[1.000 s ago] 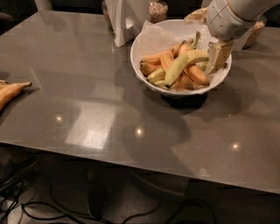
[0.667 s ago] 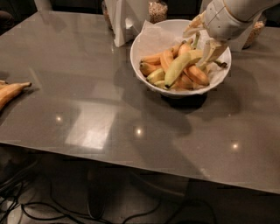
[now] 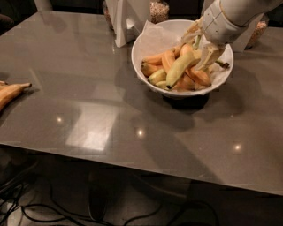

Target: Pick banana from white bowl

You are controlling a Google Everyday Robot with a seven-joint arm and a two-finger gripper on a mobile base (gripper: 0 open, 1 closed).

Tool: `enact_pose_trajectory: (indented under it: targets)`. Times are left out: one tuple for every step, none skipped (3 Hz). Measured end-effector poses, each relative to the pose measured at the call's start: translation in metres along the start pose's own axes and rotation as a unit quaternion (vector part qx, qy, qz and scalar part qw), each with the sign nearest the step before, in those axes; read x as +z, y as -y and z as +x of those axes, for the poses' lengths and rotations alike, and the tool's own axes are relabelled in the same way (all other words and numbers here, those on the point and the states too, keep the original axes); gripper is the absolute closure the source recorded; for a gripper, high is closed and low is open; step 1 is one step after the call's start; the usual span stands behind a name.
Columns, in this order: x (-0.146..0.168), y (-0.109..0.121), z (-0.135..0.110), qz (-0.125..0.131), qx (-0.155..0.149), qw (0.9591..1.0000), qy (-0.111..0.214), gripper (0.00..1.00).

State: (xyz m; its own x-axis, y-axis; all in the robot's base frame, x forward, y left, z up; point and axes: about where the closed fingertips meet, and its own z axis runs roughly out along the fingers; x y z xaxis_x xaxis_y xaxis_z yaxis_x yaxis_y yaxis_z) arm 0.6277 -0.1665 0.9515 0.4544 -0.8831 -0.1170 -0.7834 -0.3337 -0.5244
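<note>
1. Table [image 3: 88, 88]: grey, glossy, fills most of the view. Ceiling lights reflect on its top.
2. Bowl [image 3: 138, 62]: white, round, deep. It stands on the far right part of the table and is lined with crumpled white paper [image 3: 154, 37].
3. Arm [image 3: 239, 13]: white, enters from the upper right corner and reaches down over the right side of the bowl.
4. Stand [image 3: 126, 22]: white, upright, just behind the bowl on its left.
5. Gripper [image 3: 203, 48]: inside the bowl, at its right side, touching the upper end of the banana. It is not clamped on the banana.
6. Banana [image 3: 179, 68]: pale greenish-yellow, the longest fruit. It lies in the bowl on top of the pile, tilted, lower end toward the front rim, upper end at the gripper.
7. Short bananas [image 3: 154, 58]: orange-yellow, packed under and beside the banana.
8. Lone banana [image 3: 11, 92]: deep yellow, on the table at the left edge, well apart from the bowl.
9. Jars [image 3: 159, 11]: hold pale grains, behind the bowl.
</note>
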Motion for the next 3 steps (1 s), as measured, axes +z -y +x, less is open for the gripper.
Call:
enact_pose_trajectory:
  targets:
    - [0.0096, -0.0003, -0.0040, -0.007, -0.003, 0.9999, 0.011, 0.36]
    - [0.0140, -0.0006, -0.0062, -0.010, -0.003, 0.9998, 0.017, 0.38]
    - [0.0186, -0.0024, -0.0083, -0.014, -0.002, 0.9997, 0.022, 0.40]
